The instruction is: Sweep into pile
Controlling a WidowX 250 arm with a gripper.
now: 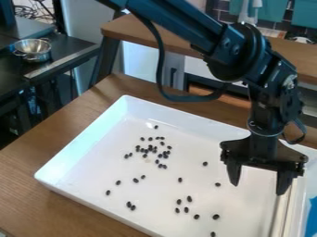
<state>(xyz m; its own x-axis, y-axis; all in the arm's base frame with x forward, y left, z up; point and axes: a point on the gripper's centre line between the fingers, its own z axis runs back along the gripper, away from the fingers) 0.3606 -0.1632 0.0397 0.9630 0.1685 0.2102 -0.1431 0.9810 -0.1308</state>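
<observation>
My black gripper (pixel 259 185) hangs over the right part of a white tray (pixel 80 152), its two fingers spread wide with nothing between them. Small black beans lie scattered on the tray floor. A loose cluster of beans (pixel 150 148) sits left of the tray's centre, towards the back. Other beans (pixel 189 198) are spread across the front and middle, some singly and some in small groups. One bean (pixel 218 184) lies just left of the gripper's left finger.
Along the tray's right side runs a pale stick-like strip (pixel 283 213), with something blue (pixel 313 217) at the right edge. The tray stands on a wooden table (pixel 22 157). A metal colander (pixel 33 49) is on a dark counter at the upper left.
</observation>
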